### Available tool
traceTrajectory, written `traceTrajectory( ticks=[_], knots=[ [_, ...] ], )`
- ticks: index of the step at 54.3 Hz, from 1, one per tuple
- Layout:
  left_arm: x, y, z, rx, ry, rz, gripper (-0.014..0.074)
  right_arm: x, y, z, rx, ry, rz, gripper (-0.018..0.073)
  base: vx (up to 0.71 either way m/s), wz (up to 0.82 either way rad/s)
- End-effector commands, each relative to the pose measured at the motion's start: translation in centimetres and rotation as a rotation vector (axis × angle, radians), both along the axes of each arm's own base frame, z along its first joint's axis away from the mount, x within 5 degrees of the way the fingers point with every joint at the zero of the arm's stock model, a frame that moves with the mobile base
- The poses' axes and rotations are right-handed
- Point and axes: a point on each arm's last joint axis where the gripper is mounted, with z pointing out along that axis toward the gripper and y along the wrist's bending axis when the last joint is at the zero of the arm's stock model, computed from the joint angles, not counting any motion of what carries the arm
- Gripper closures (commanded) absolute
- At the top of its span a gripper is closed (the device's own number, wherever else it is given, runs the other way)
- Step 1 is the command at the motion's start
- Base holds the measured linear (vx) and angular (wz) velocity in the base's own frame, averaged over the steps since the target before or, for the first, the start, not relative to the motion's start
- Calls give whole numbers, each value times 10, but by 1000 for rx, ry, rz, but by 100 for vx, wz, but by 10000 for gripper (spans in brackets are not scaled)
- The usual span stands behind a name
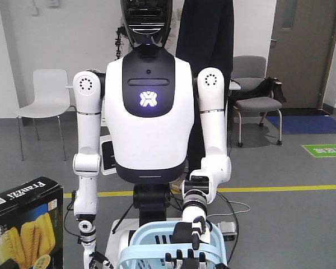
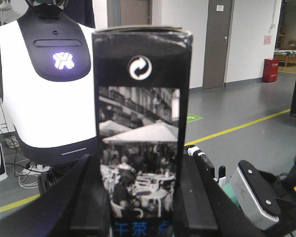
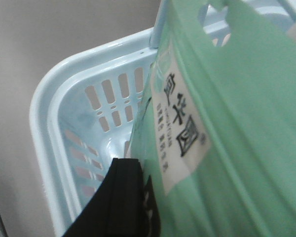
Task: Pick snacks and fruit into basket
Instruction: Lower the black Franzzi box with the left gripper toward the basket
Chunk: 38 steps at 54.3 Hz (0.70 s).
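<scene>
My left gripper (image 2: 140, 165) is shut on the black Franzzi box (image 2: 140, 113), which stands upright between both fingers (image 2: 84, 197); its side shows a black-and-white café picture. The same box, with yellow wafer rolls on its face, shows at the lower left of the front view (image 1: 22, 230). My right gripper (image 3: 148, 175) is shut on the teal pouch (image 3: 227, 128) with a white label; one black finger (image 3: 121, 197) presses its side and the other is hidden. The pouch hangs over a corner of the light blue basket (image 3: 44, 98), also seen low in the front view (image 1: 135, 242).
A white humanoid robot (image 1: 148, 106) stands just behind the basket, its black hand (image 1: 190, 230) reaching over the basket's rim. Chairs (image 1: 45, 95) stand by the far wall. A yellow floor line (image 1: 280, 188) runs across the floor.
</scene>
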Motion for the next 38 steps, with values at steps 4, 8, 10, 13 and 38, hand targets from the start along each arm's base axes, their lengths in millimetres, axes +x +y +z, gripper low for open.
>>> traceTrajectory(
  ticks=[4,8,10,13,38],
  knots=[
    [-1,-3,14,-67,-44,-44,594,8,7,30,33,-100,58,570,0,0],
    [-1,-3,14,-67,-44,-44,594,10,8,33,38,-108,57,570,0,0],
    [-1,-3,14,-67,-44,-44,594,10,8,33,37,-110,59,570,0,0],
    [-1,-3,14,-67,-44,-44,594,10,8,33,37,-110,60,570,0,0],
    [-1,-3,14,-67,-44,-44,594,8,9,32,27,-116,94,547,0,0]
  ],
)
